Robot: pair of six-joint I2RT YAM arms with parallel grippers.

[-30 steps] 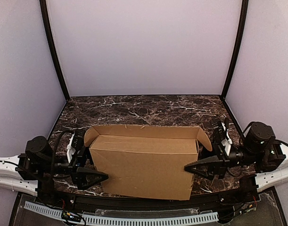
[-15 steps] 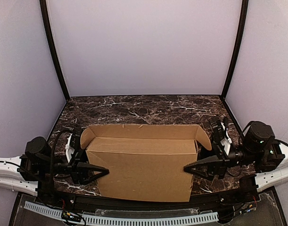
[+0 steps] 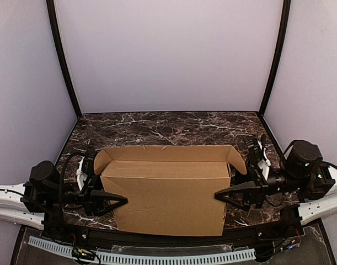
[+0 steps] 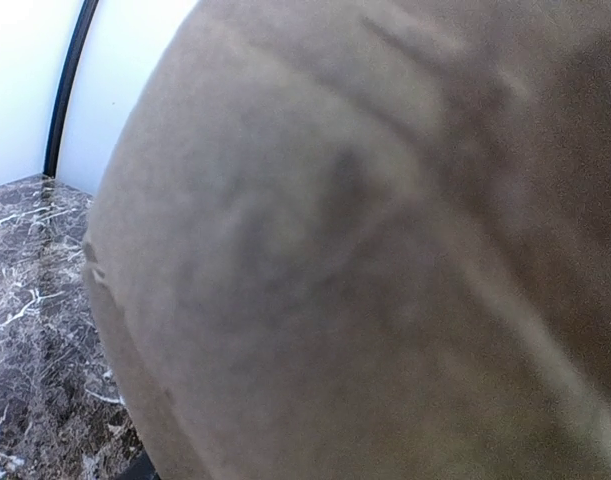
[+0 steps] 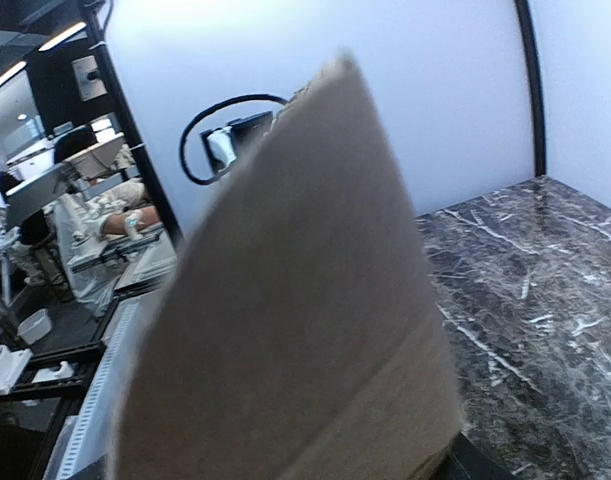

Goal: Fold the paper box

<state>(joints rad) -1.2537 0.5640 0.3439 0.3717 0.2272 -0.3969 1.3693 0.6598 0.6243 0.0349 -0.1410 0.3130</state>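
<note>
Marble table (image 3: 157, 130); grippers (image 3: 123, 200) (image 3: 218, 196) at paper box (image 3: 168, 193) ends

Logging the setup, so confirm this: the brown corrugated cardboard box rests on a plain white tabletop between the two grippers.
Not quite: the tabletop is dark and marble-patterned, not plain white, as the top external view shows. The brown corrugated cardboard box is above it, between the left gripper and the right gripper.

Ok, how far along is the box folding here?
Done: the brown corrugated cardboard box already has a box shape, above the dark marble table. In hand: left gripper and right gripper meet its ends; grip unclear. Left: rounded flaps at the rear corners stick out untucked.
</note>
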